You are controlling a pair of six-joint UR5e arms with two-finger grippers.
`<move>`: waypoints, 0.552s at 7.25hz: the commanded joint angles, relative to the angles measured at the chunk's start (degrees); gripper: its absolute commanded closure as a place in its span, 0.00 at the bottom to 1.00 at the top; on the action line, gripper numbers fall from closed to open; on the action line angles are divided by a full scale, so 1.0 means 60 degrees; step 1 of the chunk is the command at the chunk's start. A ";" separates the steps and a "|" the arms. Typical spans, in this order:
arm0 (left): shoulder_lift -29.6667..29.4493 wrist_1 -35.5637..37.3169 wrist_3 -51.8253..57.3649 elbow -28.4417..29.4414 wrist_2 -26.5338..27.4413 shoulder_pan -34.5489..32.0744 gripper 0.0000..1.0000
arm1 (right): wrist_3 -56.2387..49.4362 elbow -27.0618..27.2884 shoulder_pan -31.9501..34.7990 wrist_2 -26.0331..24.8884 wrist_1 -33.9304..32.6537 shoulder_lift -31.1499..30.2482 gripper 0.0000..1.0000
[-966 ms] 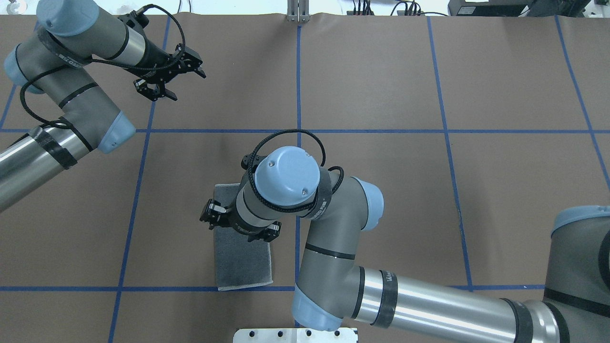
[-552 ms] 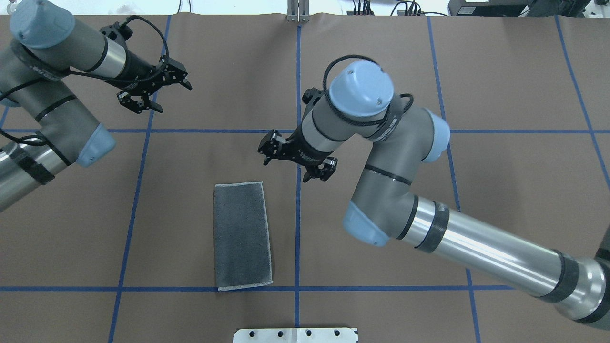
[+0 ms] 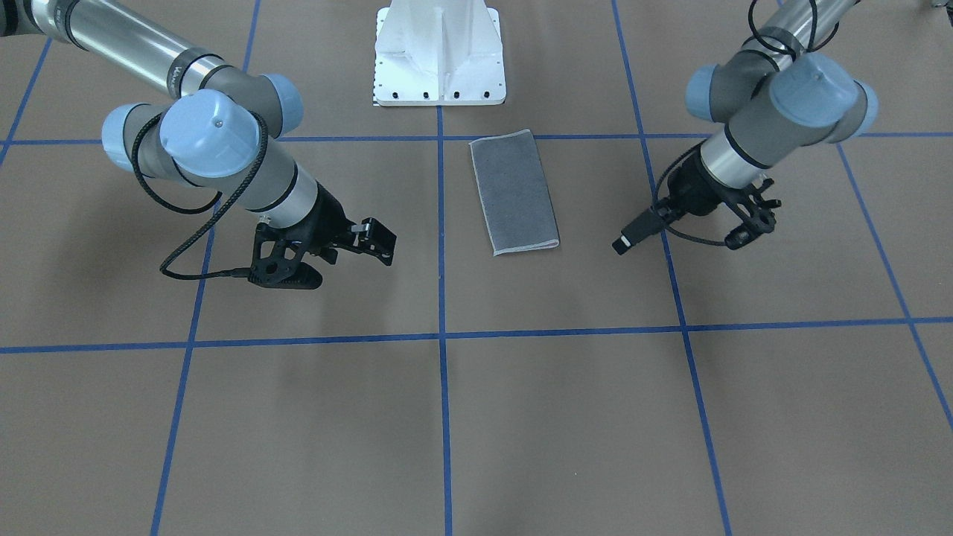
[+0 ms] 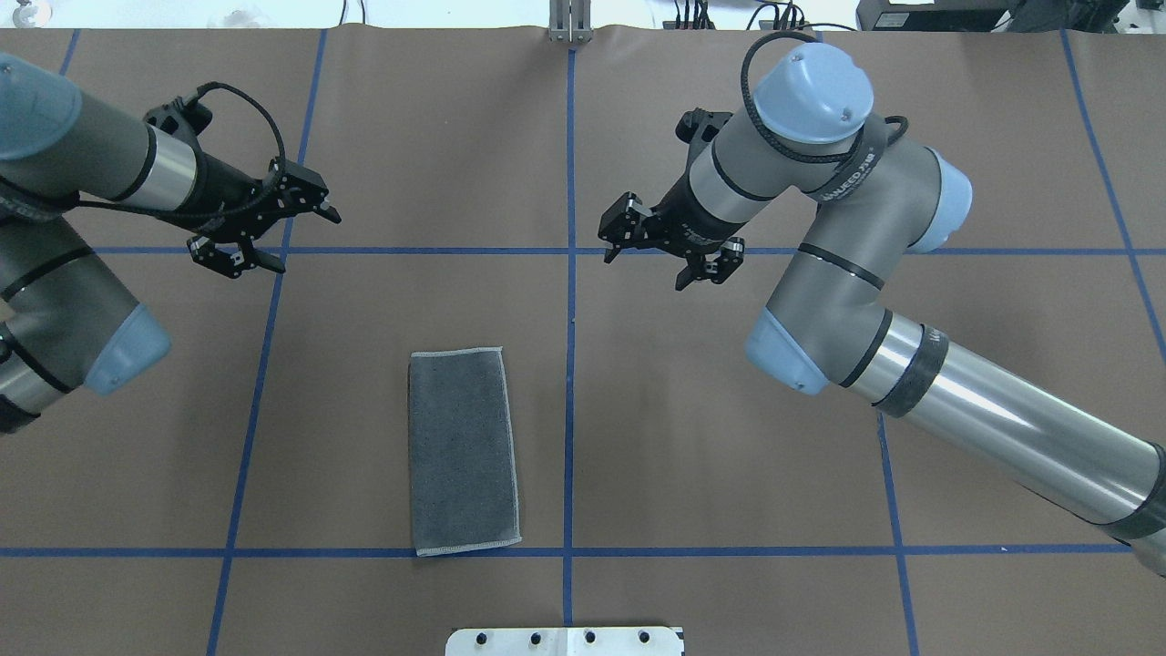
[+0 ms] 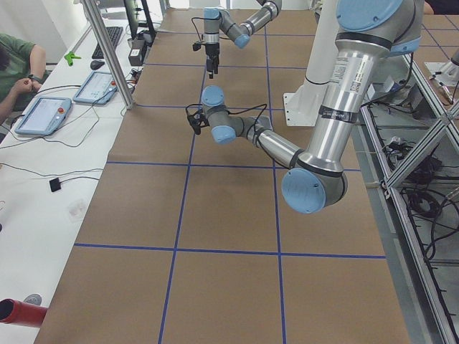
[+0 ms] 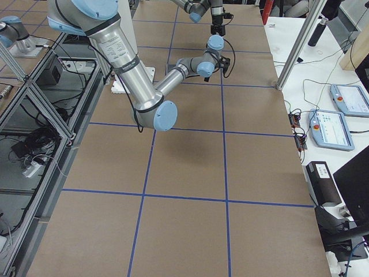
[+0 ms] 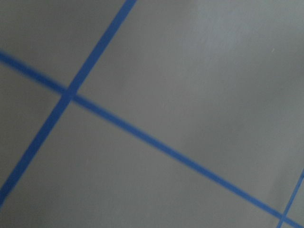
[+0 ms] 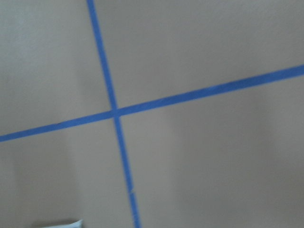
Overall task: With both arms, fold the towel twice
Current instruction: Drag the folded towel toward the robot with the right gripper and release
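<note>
The towel lies flat on the brown table, folded to a narrow rectangle, dark grey face up with light stitched edging; the pink face is hidden. It also shows in the front-facing view. My left gripper is open and empty, above the table far to the towel's left and beyond it. My right gripper is open and empty, above the table to the towel's right and beyond it. Neither touches the towel. Both wrist views show brown table and blue tape, the right one also a bit of the towel's edge.
The white pedestal base sits at the near edge, just behind the towel. Blue tape lines grid the brown table cover. An operator's side table with tablets runs along the far edge.
My right gripper has swung away from above the towel to the right and beyond it. My left gripper has drawn back toward the near edge. The towel has not moved.
</note>
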 commanded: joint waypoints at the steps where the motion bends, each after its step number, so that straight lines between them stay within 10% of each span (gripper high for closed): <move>1: 0.1197 0.1037 -0.1301 -0.2321 0.1394 0.2006 0.01 | -0.0482 -0.0002 0.0224 0.0003 0.0055 -0.0157 0.00; 4: 0.1112 0.1395 -0.2536 -0.2492 0.4195 0.4911 0.01 | -0.0482 -0.0002 0.0269 -0.0041 0.0085 -0.0113 0.00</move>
